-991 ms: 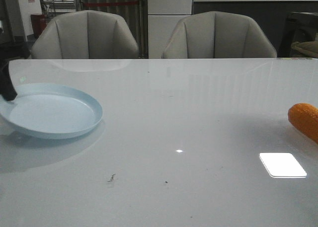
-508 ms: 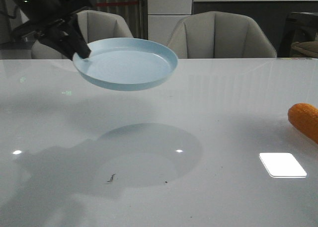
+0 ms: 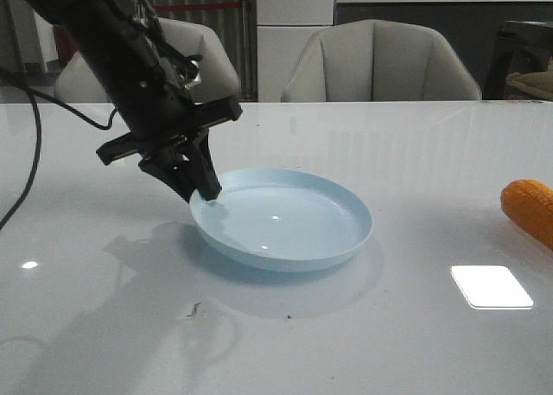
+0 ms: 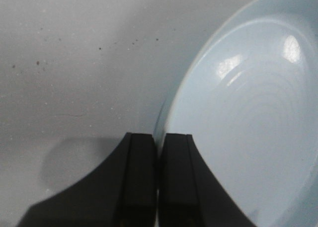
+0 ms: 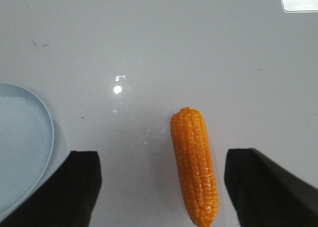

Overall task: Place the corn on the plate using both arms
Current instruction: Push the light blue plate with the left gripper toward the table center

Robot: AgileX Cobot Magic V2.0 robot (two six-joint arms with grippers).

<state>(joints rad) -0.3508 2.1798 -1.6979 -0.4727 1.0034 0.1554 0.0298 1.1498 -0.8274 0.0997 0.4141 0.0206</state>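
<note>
The pale blue plate (image 3: 285,218) is held just above the white table near its middle. My left gripper (image 3: 206,190) is shut on the plate's left rim; the left wrist view shows the rim (image 4: 171,108) pinched between both black fingers (image 4: 140,152). The orange corn (image 3: 529,207) lies on the table at the right edge of the front view, partly cut off. In the right wrist view the corn (image 5: 195,165) lies between my right gripper's (image 5: 161,162) wide-open fingers, nearer one finger, untouched. The plate's edge (image 5: 47,118) also shows there. The right arm is out of the front view.
Two grey chairs (image 3: 380,62) stand behind the table's far edge. A flat white rectangular object lies on the table at the front right. A black cable (image 3: 30,166) hangs from the left arm at the left.
My left gripper carried the plate from the table's left side, lifted it high, then brought it down toward the table's middle. The corn has not moved.
</note>
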